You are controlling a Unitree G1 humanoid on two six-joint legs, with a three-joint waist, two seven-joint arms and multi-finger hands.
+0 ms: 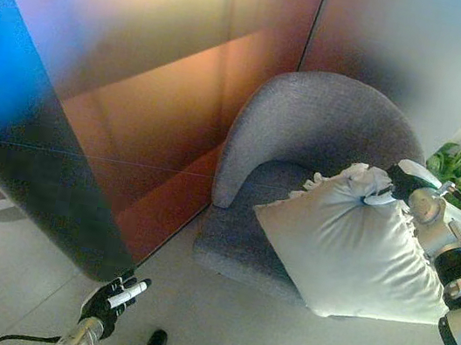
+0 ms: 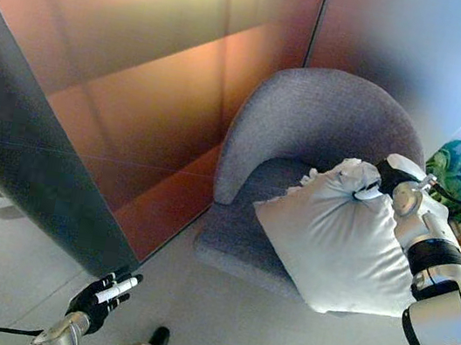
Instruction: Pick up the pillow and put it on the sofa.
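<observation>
A white frilled pillow [image 1: 351, 246] hangs tilted over the front of the grey round-backed sofa chair [image 1: 309, 124], its lower corner out past the seat edge. My right hand [image 1: 401, 183] is shut on the pillow's bunched upper corner, above the seat. My left hand [image 1: 110, 301] hangs low at the bottom left, near the floor, with relaxed fingers and nothing in it.
A dark slanted panel [image 1: 42, 185] stands at the left, in front of a brown wall [image 1: 157, 81]. A green plant [image 1: 458, 175] sits to the right of the chair. Pale floor [image 1: 214, 320] spreads in front of the chair.
</observation>
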